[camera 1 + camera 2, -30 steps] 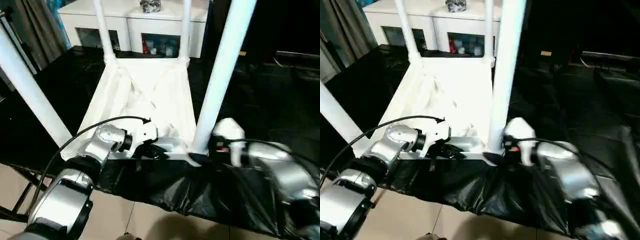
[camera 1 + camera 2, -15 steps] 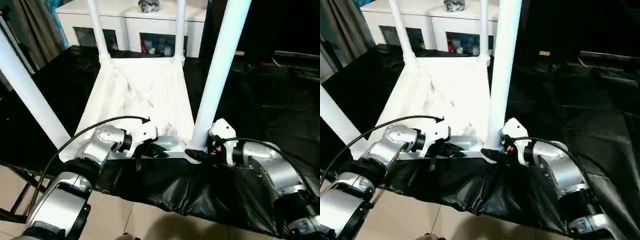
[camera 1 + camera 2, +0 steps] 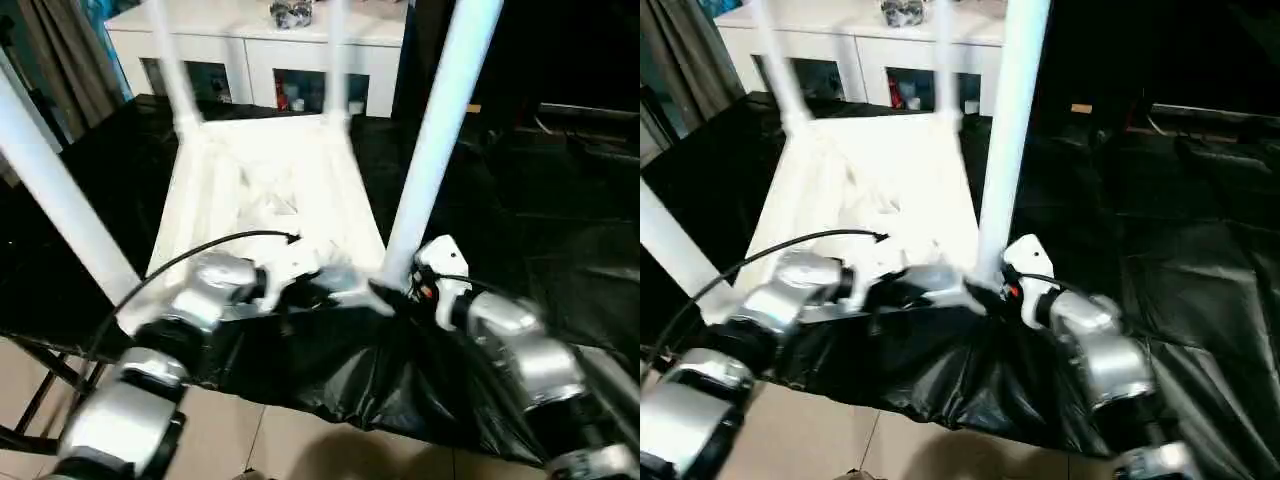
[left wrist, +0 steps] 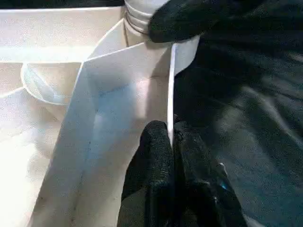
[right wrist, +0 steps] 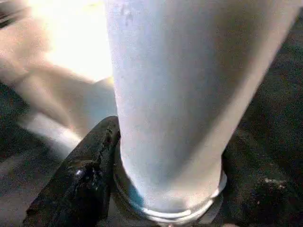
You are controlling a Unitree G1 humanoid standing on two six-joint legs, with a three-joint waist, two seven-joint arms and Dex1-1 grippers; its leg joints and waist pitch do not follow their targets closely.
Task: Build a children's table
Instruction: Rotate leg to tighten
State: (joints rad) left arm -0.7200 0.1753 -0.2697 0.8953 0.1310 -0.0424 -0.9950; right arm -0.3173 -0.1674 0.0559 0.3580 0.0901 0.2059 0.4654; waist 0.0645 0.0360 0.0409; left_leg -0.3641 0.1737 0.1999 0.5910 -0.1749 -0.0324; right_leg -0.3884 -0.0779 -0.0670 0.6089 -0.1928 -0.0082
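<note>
Left gripper [image 4: 171,142] pinches the upturned tabletop's [image 3: 270,190] near rim. Right gripper [image 5: 163,189] clamps the base of the near right leg [image 3: 430,150].

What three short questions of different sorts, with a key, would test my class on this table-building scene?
1. True or false: the white plastic rectangular tabletop lies upside down on the black sheet, with long white tubular legs rising from it.
2. Which part does the left tool pinch? A) a leg B) the tabletop's thin edge wall C) the sheet
3. Fill in: the right tool wraps the near-right leg at its ____.

Key: 1 true; 2 B; 3 base.
</note>
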